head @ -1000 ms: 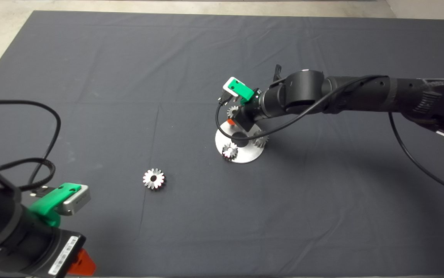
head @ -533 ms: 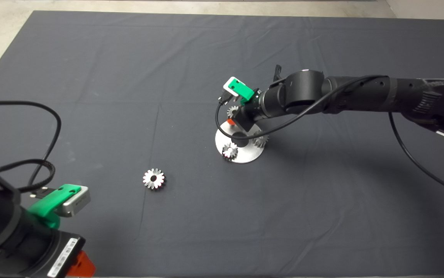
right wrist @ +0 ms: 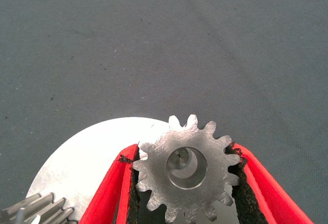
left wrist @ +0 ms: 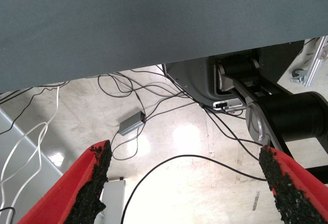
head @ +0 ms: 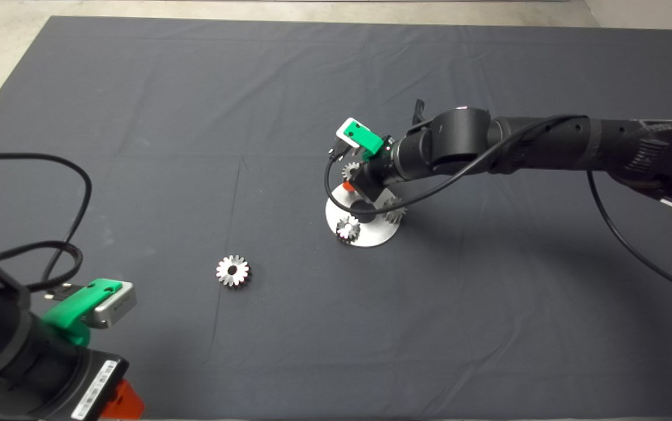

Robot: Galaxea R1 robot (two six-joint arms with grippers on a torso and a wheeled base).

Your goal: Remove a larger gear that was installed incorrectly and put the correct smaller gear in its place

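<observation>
- You have four gears in the head view: the larger gear (head: 233, 271) and three small ones.
- The larger gear lies flat on the dark mat (head: 195, 117) of the table, alone, well apart from the round silver plate (head: 371, 237) and nearer your left arm.
- Two small gears sit on the plate: one (head: 348, 228) at its near edge, one (head: 395, 211) at its right side, partly covered by the arm.
- The smaller gear (right wrist: 186, 167) is held by your right gripper (right wrist: 187, 183) over the plate's far edge; the fingers (right wrist: 110, 193) are closed against its teeth on both sides. In the head view only part of this gear (head: 351, 171) shows beside the wrist.
- In the right wrist view, something glints inside its centre hole, but you cannot make out what.
- You cannot tell whether the smaller gear touches the plate.
- A corner of one gear (right wrist: 36, 211) on the plate is cut off at the edge of the right wrist view.
- Your left gripper (left wrist: 184, 183) is parked at the lower left, beyond the mat's edge, fingers spread wide and holding nothing; cables on the floor (left wrist: 174, 131) show between them.
</observation>
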